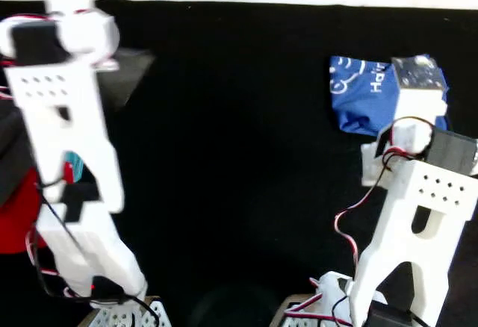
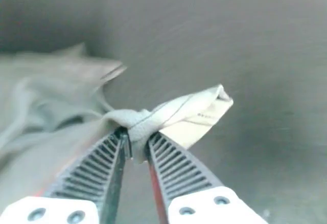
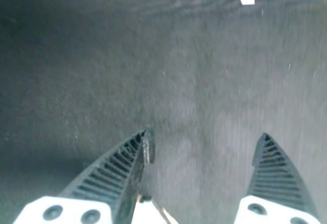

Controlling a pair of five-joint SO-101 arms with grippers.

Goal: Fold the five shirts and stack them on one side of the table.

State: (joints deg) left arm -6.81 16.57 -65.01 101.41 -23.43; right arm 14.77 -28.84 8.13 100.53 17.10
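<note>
Left end effector (image 2: pixel 135 141) pinches grey shirt (image 2: pixel 56 101); right end effector (image 3: pixel 204 144) spread wide, holding nothing.
Grey shirt's fold is bunched between the closed left jaws, the rest trailing at far left of the black desk (image 1: pixel 239 163). Blue shirt (image 1: pixel 362 95) lies bundled far right, beside the right arm. Red cloth (image 1: pixel 19 215) at left edge.

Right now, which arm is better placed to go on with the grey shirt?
The left. The left gripper is shut on a fold of the grey shirt, while the right gripper hangs open above the black table, near the blue shirt.
</note>
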